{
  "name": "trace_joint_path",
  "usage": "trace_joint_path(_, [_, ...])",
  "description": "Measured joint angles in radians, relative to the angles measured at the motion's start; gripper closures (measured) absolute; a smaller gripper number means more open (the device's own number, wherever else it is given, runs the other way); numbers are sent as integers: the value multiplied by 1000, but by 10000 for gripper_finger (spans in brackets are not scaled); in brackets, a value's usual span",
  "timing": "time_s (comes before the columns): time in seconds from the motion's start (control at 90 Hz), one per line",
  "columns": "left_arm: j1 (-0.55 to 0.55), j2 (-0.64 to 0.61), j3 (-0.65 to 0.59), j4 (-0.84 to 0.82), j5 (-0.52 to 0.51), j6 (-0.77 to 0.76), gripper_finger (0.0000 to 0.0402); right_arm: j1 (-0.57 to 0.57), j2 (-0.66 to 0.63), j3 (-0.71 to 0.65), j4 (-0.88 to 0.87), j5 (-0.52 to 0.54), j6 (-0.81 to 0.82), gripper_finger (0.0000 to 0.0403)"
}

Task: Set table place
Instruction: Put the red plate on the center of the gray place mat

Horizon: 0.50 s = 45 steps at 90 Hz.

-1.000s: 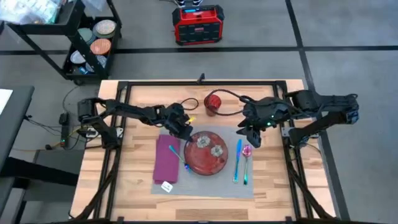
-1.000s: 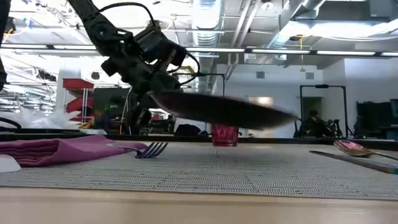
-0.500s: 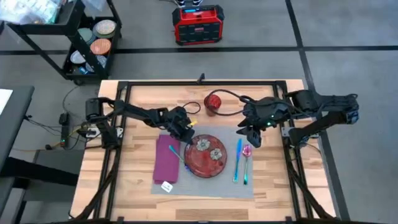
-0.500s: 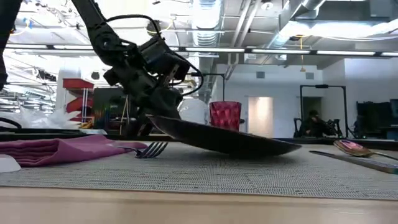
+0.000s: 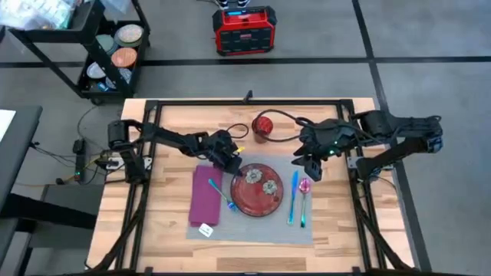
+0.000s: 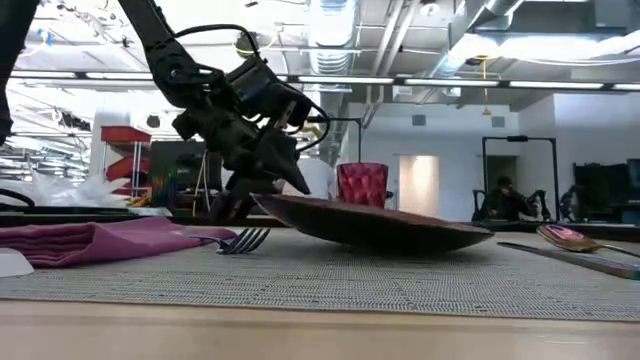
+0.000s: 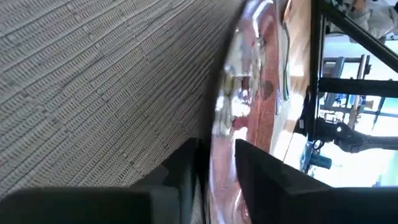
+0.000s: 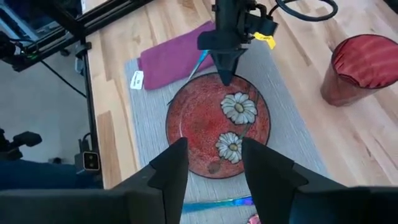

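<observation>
From my station I saw the left gripper (image 5: 235, 169) closed on the red plate (image 5: 259, 188) rim at about ten o'clock, plate seemingly tilted, resting on the grey placemat (image 5: 253, 228) mid-table (image 5: 173, 241), right gripper (image 5: 309, 170) open.

I see a grey floor (image 5: 430, 46) around my work spot, with dark lines across it. A black shelf cart (image 5: 92, 54) stands on it, and round dishes (image 5: 123, 46) sit on its shelves. A red and black box (image 5: 244, 29) sits on the floor nearby. Looking level into the room, I see a white ceiling with big pipes (image 6: 330, 25) and long bright lights (image 6: 560, 84). A pale doorway (image 6: 414, 186) shows far back. 1 person (image 6: 505, 200) sits far off.
</observation>
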Motion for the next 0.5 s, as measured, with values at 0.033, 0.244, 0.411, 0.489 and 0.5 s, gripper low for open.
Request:
trace_joint_path(0.033, [0,0,0,-2,0,5,281,0,0,0,-1,0,0,260])
trace_joint_path(0.244, [0,-4,0,-24,70,69,239,0,0,0,-9,0,-2,257])
trace_joint_path(0.411, [-1,-18,-1,-141,68,174,231,0,0,0,-14,0,-4,257])
trace_joint_path(0.489, [-3,-30,-1,-186,39,220,232,0,0,0,-14,0,-4,257])
trace_joint_path(0.5, [-3,-31,-1,-188,31,225,232,0,0,0,-14,0,-4,257])
